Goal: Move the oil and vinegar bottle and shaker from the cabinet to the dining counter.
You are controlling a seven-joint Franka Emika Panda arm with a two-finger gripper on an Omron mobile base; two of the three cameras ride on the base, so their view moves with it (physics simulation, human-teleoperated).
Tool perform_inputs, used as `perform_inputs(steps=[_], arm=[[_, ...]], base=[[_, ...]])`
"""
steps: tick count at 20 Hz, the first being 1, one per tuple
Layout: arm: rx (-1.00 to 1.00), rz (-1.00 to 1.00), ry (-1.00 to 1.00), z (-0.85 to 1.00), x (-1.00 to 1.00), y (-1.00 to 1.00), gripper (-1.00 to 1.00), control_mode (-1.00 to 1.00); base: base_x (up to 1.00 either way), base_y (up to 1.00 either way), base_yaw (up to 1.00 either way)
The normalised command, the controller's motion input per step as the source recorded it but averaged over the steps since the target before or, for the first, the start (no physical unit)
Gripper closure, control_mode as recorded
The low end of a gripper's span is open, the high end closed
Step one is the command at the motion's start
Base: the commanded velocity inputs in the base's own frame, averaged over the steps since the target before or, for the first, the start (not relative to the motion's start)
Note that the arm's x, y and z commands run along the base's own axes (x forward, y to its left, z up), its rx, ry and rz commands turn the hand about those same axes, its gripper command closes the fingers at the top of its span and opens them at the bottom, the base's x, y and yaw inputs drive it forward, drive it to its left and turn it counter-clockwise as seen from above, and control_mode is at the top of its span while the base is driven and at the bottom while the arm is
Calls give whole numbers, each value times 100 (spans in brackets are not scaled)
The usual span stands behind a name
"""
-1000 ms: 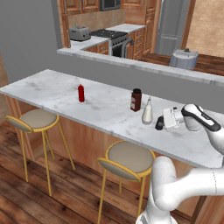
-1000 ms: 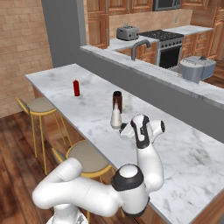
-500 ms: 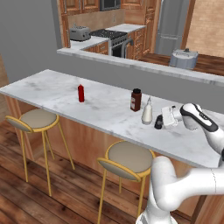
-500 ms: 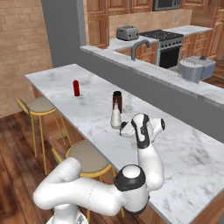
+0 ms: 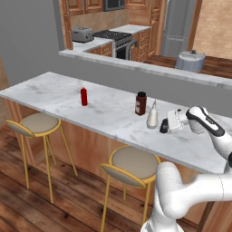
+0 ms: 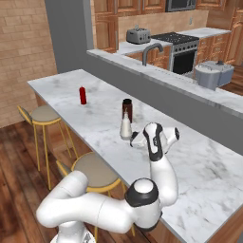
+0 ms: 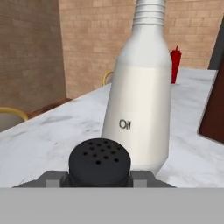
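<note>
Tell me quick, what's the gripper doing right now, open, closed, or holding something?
Gripper: jaws set on either side of the shaker, which stands on the dining counter beside the oil and vinegar bottle; grip or release cannot be told.

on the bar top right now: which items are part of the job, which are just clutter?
Job:
- oil and vinegar bottle
- shaker, at the gripper
- dining counter, both stand on it

Clutter:
- red bottle
- dark brown jar
</note>
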Motion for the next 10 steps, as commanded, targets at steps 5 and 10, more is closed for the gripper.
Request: perform_inputs(steps=[5, 10], arm=[[0, 0, -2, -28, -9, -1, -100, -100], [0, 0, -2, -20, -5, -5, -100, -100]], base=[[0, 0, 0], [0, 0, 0]])
